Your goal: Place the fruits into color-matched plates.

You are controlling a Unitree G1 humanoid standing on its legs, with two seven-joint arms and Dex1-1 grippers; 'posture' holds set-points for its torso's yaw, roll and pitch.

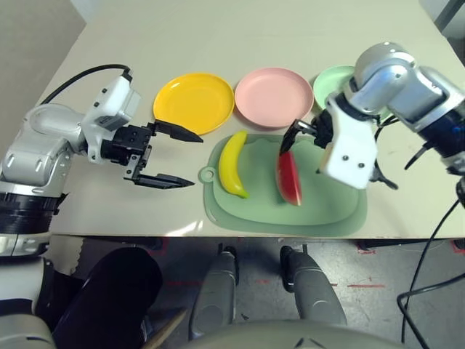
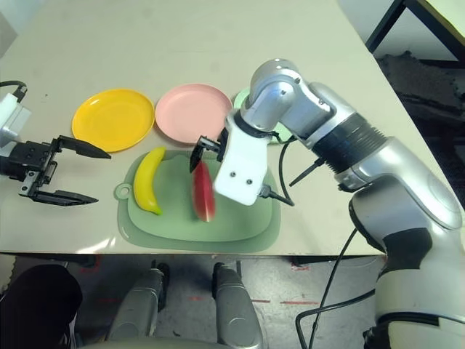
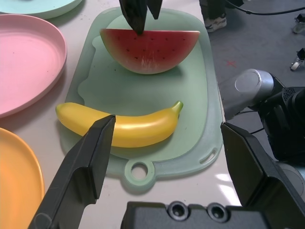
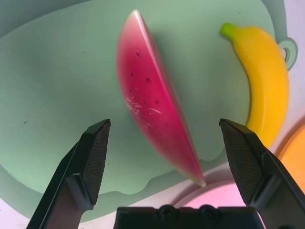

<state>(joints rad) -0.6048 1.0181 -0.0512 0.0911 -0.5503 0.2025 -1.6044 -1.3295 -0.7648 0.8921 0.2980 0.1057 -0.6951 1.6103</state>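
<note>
The banana (image 1: 233,164) and the watermelon wedge (image 1: 288,177) lay side by side on the pale green cutting mat (image 1: 327,211), the banana toward the robot's left and the wedge toward its right, apart from each other. Beyond the mat stood three plates in a row: the yellow plate (image 1: 193,102) on the left, the pink plate (image 1: 274,97) in the middle, and the mint green plate (image 1: 330,82) on the right, partly hidden by the right arm. The right gripper (image 4: 164,143) hung above the far end of the watermelon wedge with its fingers spread wide on either side of the fruit, gripping nothing. The left gripper (image 1: 178,158) hovered over bare table just left of the mat, near the yellow plate, its two fingers (image 3: 88,157) also wide apart and pointed toward the banana, holding nothing.
</note>
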